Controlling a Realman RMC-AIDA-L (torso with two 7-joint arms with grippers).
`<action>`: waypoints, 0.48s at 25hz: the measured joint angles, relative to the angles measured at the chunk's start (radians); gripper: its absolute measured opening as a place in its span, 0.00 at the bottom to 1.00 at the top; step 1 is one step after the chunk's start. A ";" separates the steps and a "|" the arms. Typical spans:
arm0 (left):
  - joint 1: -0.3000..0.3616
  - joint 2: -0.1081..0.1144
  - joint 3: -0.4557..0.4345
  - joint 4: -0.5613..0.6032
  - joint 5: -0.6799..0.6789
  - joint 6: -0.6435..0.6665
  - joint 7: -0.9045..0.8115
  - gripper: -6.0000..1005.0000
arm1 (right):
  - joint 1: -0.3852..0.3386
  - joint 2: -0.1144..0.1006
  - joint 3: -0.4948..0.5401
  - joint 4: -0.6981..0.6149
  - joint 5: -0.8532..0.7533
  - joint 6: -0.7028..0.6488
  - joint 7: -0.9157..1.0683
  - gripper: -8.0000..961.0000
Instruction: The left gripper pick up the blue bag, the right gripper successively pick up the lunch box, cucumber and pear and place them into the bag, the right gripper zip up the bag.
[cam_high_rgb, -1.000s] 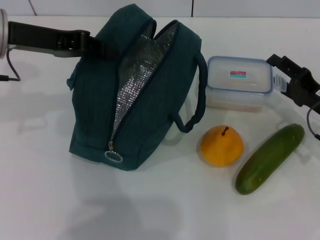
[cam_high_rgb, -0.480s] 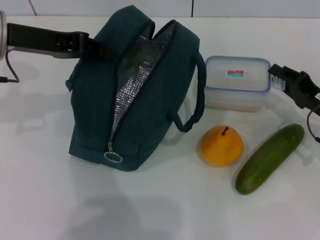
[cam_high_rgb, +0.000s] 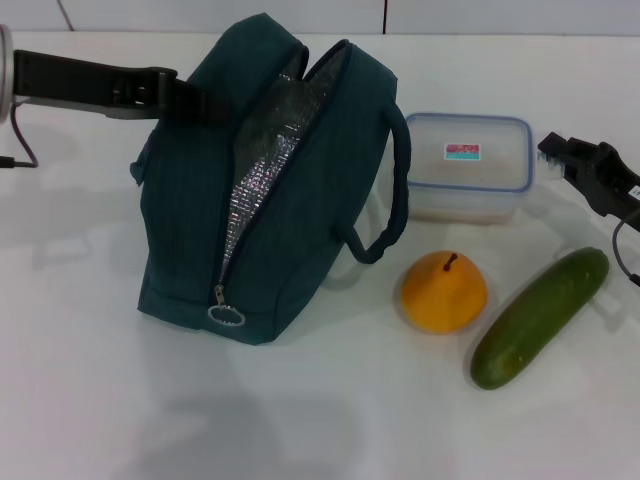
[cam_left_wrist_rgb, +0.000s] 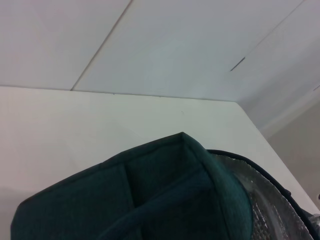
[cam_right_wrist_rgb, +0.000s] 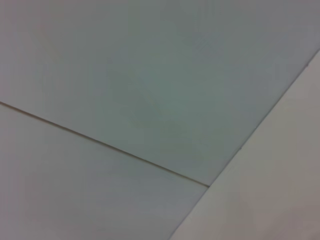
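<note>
The blue bag (cam_high_rgb: 190, 210) stands tilted on the white table, its top unzipped and the silver lining (cam_high_rgb: 255, 170) showing. The ring zipper pull (cam_high_rgb: 227, 316) hangs at its near end. My left gripper (cam_high_rgb: 190, 98) is shut on the bag's far upper edge; the bag also fills the bottom of the left wrist view (cam_left_wrist_rgb: 165, 200). The lunch box (cam_high_rgb: 468, 185) sits to the right of the bag. My right gripper (cam_high_rgb: 555, 150) is at the box's right end. The pear (cam_high_rgb: 443, 293) and the cucumber (cam_high_rgb: 540, 318) lie in front of the box.
The white table (cam_high_rgb: 320, 420) runs forward to the near edge of the view. One bag handle (cam_high_rgb: 398, 190) loops out toward the lunch box. The right wrist view shows only pale flat surfaces with a seam (cam_right_wrist_rgb: 100, 142).
My right gripper has nearly closed against the lunch box's right end. The box has shifted a little left toward the bag. The bag and left gripper have hardly moved.
</note>
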 joint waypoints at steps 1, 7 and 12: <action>0.000 0.000 0.000 -0.001 0.000 0.000 0.000 0.04 | 0.000 0.000 0.000 0.000 0.000 -0.003 -0.005 0.16; -0.004 0.000 0.000 -0.002 -0.001 0.000 0.000 0.04 | -0.003 0.000 0.012 0.000 0.014 -0.041 -0.042 0.12; -0.007 0.000 0.000 -0.003 -0.001 0.000 0.000 0.04 | -0.007 0.000 0.012 0.000 0.048 -0.075 -0.065 0.11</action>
